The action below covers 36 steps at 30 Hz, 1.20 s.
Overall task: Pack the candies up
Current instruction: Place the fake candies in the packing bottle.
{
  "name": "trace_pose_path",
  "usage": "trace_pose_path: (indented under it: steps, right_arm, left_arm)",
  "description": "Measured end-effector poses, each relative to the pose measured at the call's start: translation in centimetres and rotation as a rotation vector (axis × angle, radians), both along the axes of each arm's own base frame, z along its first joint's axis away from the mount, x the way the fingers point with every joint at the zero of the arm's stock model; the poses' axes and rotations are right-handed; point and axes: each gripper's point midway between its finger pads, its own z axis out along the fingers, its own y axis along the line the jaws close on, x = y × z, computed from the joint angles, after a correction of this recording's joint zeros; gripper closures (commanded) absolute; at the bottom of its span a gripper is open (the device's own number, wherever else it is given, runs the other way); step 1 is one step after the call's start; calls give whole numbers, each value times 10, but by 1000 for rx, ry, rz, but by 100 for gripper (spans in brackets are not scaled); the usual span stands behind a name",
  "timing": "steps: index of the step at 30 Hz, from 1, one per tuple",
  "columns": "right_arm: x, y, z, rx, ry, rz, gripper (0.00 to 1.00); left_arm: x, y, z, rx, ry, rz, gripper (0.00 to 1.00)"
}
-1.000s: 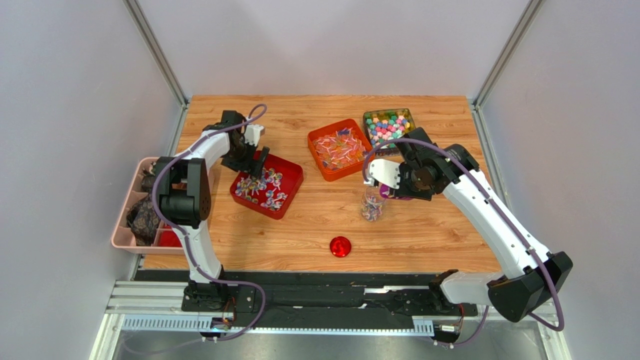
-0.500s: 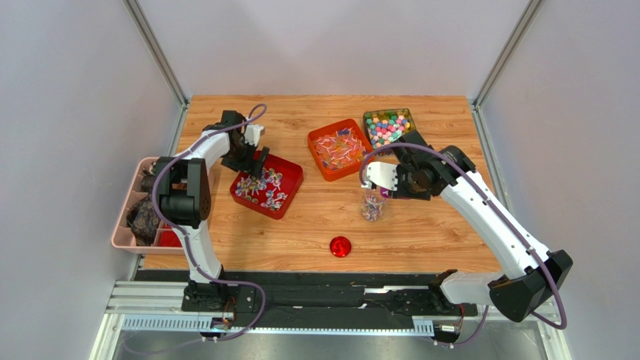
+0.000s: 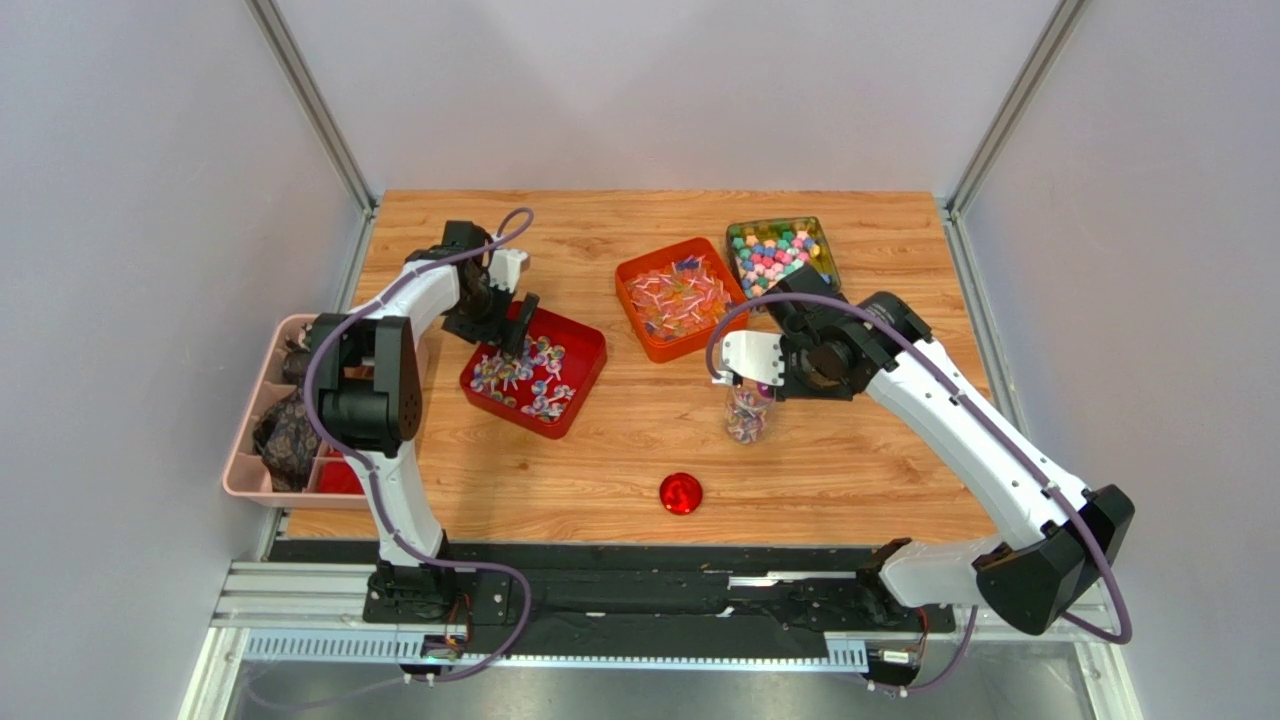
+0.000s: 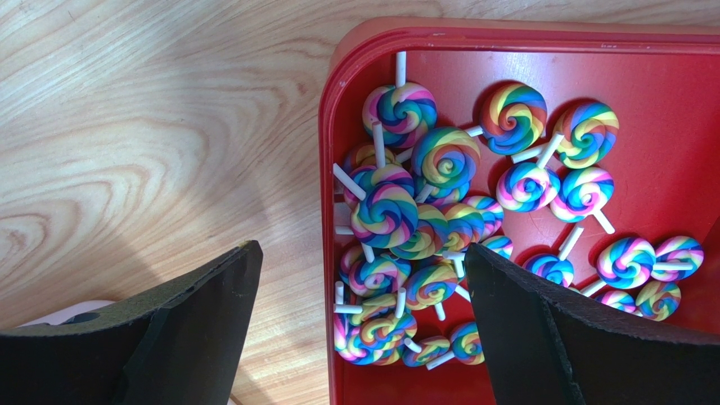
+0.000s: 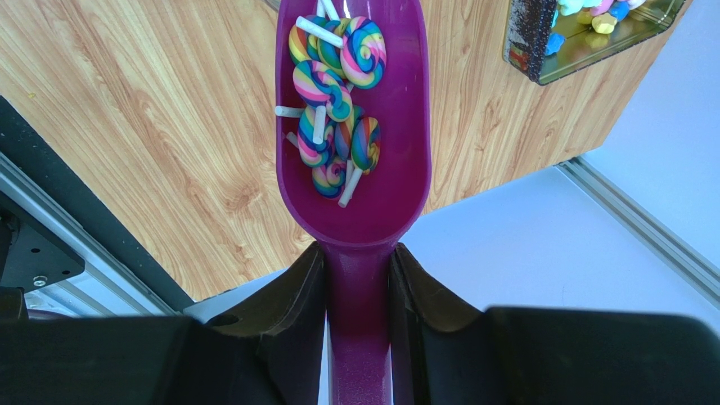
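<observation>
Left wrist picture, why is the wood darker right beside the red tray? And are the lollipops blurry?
Left wrist view: a soft shadow falls on the wood beside the red tray; the lollipops look sharp. Right wrist view: the purple scoop is sharp too.

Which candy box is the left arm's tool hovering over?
The dark red tray of rainbow lollipops, leftmost of three. The left tool hangs above it; the orange tray and green-rimmed tin sit farther right.
</observation>
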Motion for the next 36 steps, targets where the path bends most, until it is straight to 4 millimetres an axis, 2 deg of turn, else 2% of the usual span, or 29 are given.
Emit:
trace_pose_path:
  steps: [36]
  right_arm:
    - [-4, -1, 8, -125, -83, 54, 100]
  left_arm:
    - [0, 1, 0, 3, 1, 1, 1]
